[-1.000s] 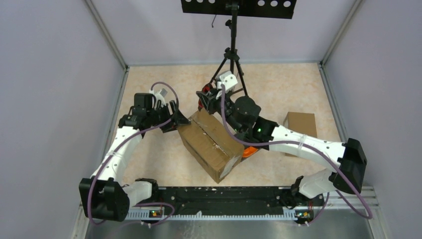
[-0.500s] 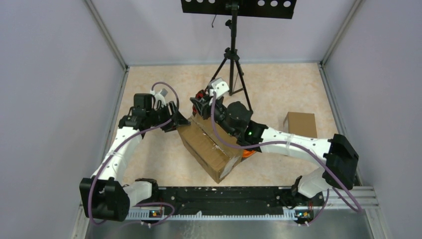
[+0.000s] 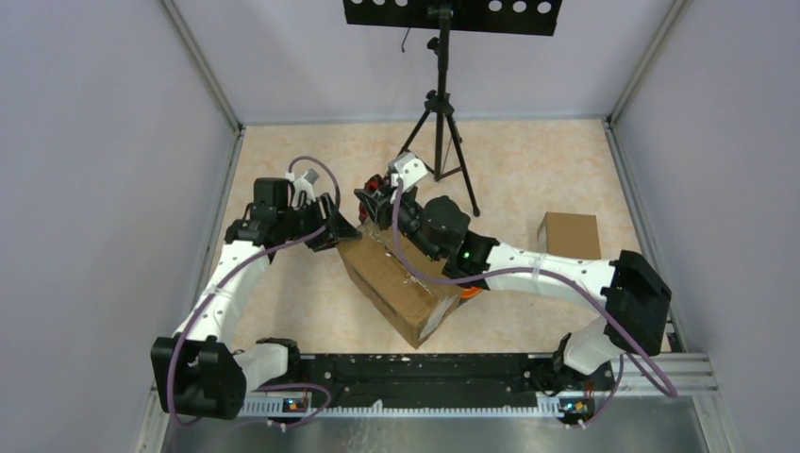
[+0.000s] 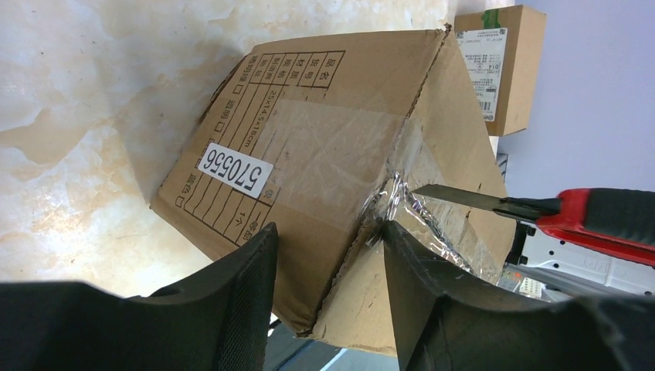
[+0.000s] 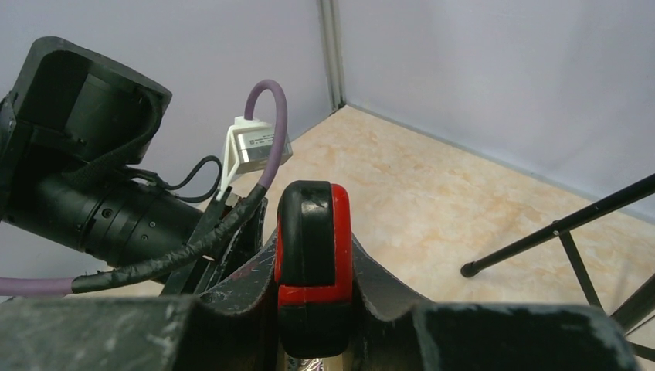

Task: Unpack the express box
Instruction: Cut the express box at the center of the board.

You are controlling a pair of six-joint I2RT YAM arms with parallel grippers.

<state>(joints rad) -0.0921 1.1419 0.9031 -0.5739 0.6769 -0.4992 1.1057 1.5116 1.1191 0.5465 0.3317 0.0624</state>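
two arms on the express box (image 3: 401, 274), which lies diagonally mid-table, near corner pointing at the base rail, far end up by both pincers. left pincer (image 3: 341, 229) is at the box's far-left end. in the wrist cam its fingers (image 4: 232, 294) straddle a box corner w/ the taped seam (image 4: 402, 193) btwn them. jaws are spread, but i cannot tell if they actually press the cardboard. right pincer (image 3: 373, 200) is pinched on a red/black knife (image 5: 313, 232), and its blade (image 4: 456, 199) tip is right at the crinkled tape on the top edge.

room: bare table (image 3: 528, 170) to the left-front of the box and across the back, apart from the tripod (image 3: 441, 123), whose legs stand just behind the right wrist. a small box (image 3: 570, 236) sits well apart near the right wall. the right forearm crosses over the big box's right side, so that side is tight.

vs a sec ago: right wrist has slid left and nearer the left pincer, elbow pulled in from the right wall. box and left arm look unmoved.
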